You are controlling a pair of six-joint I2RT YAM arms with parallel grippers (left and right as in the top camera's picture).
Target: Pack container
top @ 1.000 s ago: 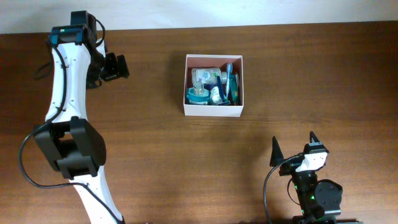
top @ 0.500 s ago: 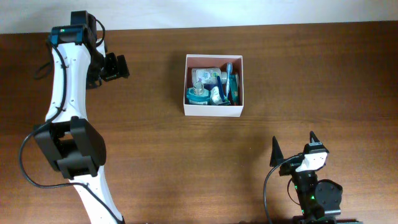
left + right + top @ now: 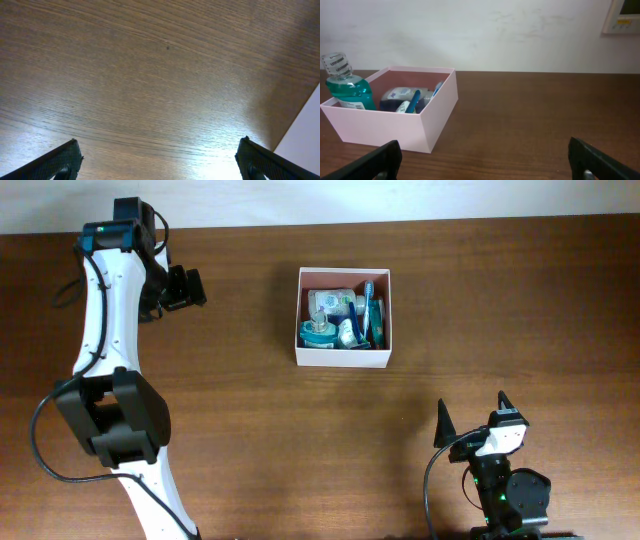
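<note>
The container sits just above the middle of the overhead view on the table, with a mouthwash bottle and a toothbrush inside. The left gripper, upper left, and the right gripper, lower right, both stand wide apart, holding nothing.

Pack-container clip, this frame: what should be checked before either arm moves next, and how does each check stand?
1. Left end effector open, holding nothing: ok.
2. Right end effector open, holding nothing: ok.
3. Container upright on the table, apart from both arms: ok.
4. Toiletries inside its walls, none seen outside: ok.
5. Mouthwash bottle below wall height: not ok, it stands taller.
6. Room left inside: cannot tell.
</note>
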